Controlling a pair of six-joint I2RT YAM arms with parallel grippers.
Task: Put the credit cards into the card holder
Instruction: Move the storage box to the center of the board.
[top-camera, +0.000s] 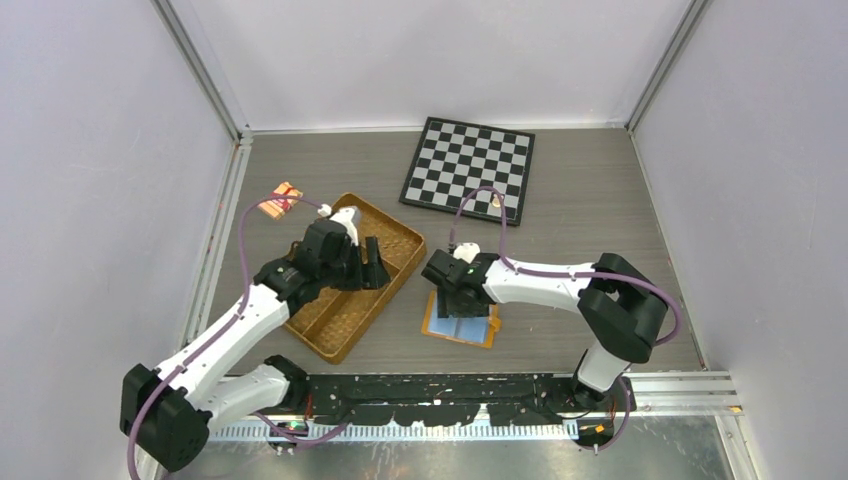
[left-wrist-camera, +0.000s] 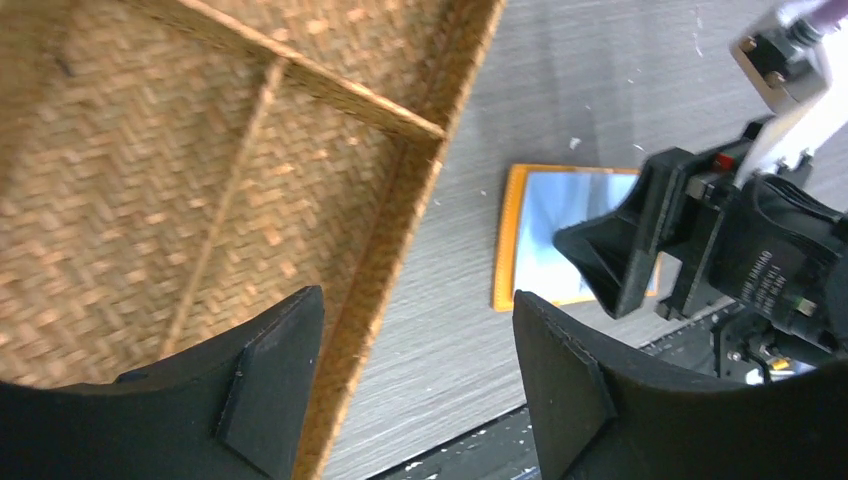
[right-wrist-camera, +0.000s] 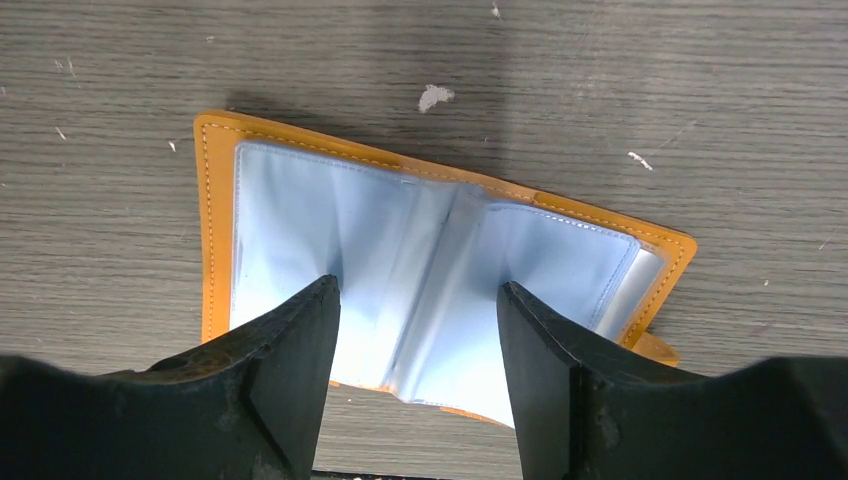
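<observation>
The card holder lies open on the table, orange outside with pale blue clear sleeves inside. It also shows in the right wrist view and the left wrist view. My right gripper hovers just over its middle fold, open and empty. My left gripper is open and empty over the near right rim of the woven tray. I see no loose credit cards. A pale strip at the holder's right edge may be a card in a sleeve; I cannot tell.
The brown woven divided tray lies left of the holder, and the compartments I see hold nothing. A chessboard lies at the back. A small red-and-tan packet lies at the far left.
</observation>
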